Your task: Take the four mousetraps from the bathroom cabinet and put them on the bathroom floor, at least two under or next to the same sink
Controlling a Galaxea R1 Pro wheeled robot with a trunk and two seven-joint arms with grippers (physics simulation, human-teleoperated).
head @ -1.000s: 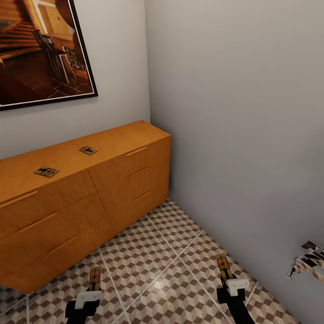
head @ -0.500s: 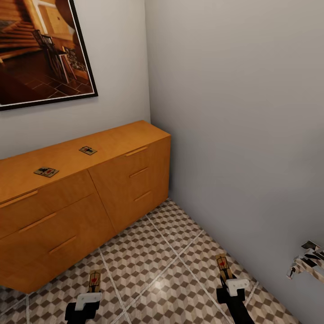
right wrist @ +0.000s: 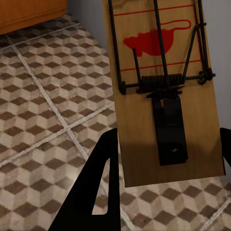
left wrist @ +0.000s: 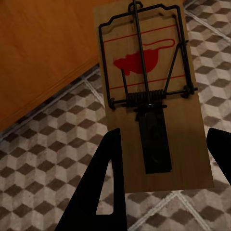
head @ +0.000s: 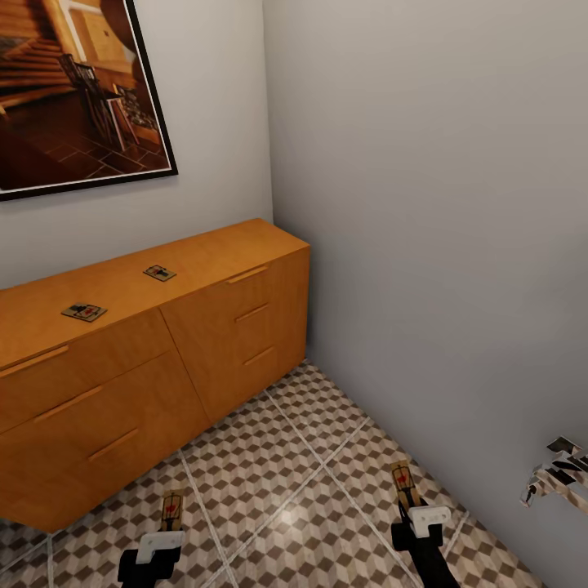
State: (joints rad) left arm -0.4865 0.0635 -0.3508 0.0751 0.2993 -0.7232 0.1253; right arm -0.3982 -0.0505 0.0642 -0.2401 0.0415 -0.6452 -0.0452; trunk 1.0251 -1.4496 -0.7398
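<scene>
Two mousetraps (head: pixel 84 311) (head: pixel 159 273) lie flat on top of the orange-brown cabinet (head: pixel 204 343). My left gripper (head: pixel 166 523) is shut on a third mousetrap (head: pixel 171 508), which sticks out forward over the cube-patterned bathroom floor (head: pixel 269 465). My right gripper (head: pixel 414 502) is shut on a fourth mousetrap (head: pixel 403 482) near the grey wall. In the left wrist view the mousetrap (left wrist: pixel 149 96) sits between the black fingers (left wrist: pixel 108 183) of the gripper (left wrist: pixel 163 139). The right wrist view has the other mousetrap (right wrist: pixel 163 86) held the same way in the gripper (right wrist: pixel 168 139). The sink is out of view.
A grey wall (head: pixel 441 245) runs close along the right side. A chrome fitting (head: pixel 559 474) juts in at the right edge. A framed picture (head: pixel 73 90) hangs above the cabinet. Open tiled floor lies between the cabinet front and the wall.
Both grippers, each with its mousetrap, have barely moved. The cabinet and the traps on it have not moved.
</scene>
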